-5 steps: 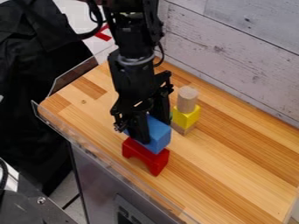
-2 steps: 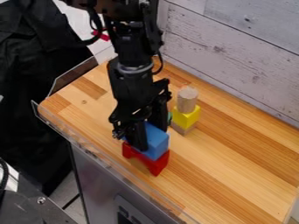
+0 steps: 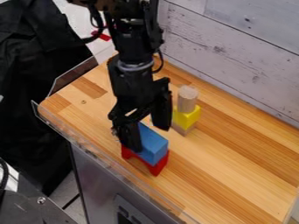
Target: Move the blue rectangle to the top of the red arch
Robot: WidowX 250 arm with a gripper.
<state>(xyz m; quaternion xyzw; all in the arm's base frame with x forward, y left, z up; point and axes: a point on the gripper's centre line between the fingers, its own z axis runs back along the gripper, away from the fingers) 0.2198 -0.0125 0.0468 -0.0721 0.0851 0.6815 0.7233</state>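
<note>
The black gripper hangs over the left part of the wooden table, its two fingers spread wide. Between and just below them lies the blue rectangle, resting on top of the red arch. The left finger stands close against the block's left side, hiding part of it and of the arch; the other finger is raised clear behind the block.
Behind and right of the arch stands a stack with a yellow block and a wooden cylinder on top. The wooden table has a clear low rim at the left and a plank wall behind.
The blue block came down with the gripper onto the red arch. Since then the fingers have parted, the rear one moving away from the block, which shows more of its top.
</note>
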